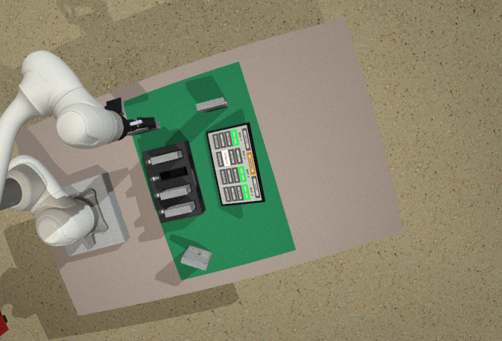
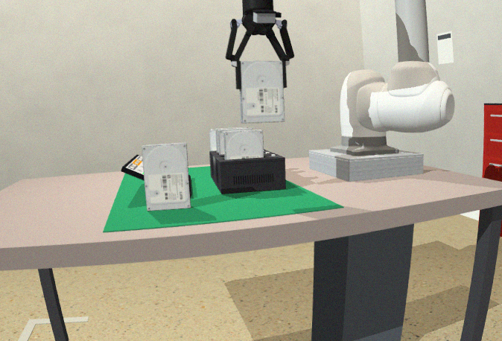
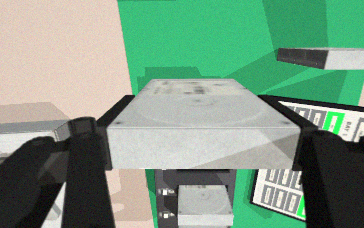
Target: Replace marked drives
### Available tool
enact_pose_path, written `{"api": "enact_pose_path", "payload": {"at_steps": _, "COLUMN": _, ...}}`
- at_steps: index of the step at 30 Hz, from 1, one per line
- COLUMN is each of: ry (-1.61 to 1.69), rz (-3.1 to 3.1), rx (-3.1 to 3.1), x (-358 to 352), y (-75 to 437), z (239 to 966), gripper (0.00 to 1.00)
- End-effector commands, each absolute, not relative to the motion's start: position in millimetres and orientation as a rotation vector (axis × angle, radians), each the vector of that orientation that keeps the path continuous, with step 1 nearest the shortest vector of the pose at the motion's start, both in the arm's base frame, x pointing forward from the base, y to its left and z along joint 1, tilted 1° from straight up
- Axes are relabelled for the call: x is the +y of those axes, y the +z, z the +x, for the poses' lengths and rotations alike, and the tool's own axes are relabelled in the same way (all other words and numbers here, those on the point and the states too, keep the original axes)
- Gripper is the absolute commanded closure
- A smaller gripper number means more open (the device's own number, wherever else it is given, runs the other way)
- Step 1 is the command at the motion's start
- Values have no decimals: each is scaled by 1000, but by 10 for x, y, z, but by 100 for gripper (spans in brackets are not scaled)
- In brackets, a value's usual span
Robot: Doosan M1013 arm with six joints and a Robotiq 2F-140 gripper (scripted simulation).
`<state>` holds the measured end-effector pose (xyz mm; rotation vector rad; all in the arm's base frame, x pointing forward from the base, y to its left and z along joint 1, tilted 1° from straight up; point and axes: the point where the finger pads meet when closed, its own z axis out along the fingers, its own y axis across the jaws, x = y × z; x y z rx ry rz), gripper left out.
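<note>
The gripper [image 2: 261,86] [image 3: 202,122] is shut on a grey drive [image 2: 262,74] [image 3: 200,147], held upright by its two narrow sides. It hangs above the mat, beyond the bay 1 end of the dock. The black dock [image 1: 197,181] [image 2: 252,176] stands on the green mat [image 1: 255,225] [image 2: 299,201]. Three bays hold drives; the second bay [image 1: 173,173] from the top in the top view is empty. The screen [image 1: 235,164] shows green tiles for bays 1, 3 and 4, a white tile for bay 2, and one orange-lit box. The held drive's lower end is hidden in the wrist view.
A drive [image 1: 211,104] [image 2: 166,173] [image 3: 345,59] stands upright on the mat beyond the screen's bay 1 end. Another drive [image 1: 196,257] is at the mat's opposite end, turned at an angle. The arm's base block [image 1: 117,217] [image 2: 388,167] is beside the dock.
</note>
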<state>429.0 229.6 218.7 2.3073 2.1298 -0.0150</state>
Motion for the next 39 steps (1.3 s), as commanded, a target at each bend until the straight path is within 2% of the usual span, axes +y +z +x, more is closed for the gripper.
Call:
{"api": "enact_pose_path", "payload": {"at_steps": 1, "ry": -14, "rz": 2307, "rx": 2129, "x": 2374, "y": 2191, "z": 4272, "gripper": 90}}
{"api": "enact_pose_path", "payload": {"at_steps": 39, "ry": -14, "rz": 2307, "rx": 2129, "x": 2452, "y": 2044, "z": 4247, "gripper": 90}}
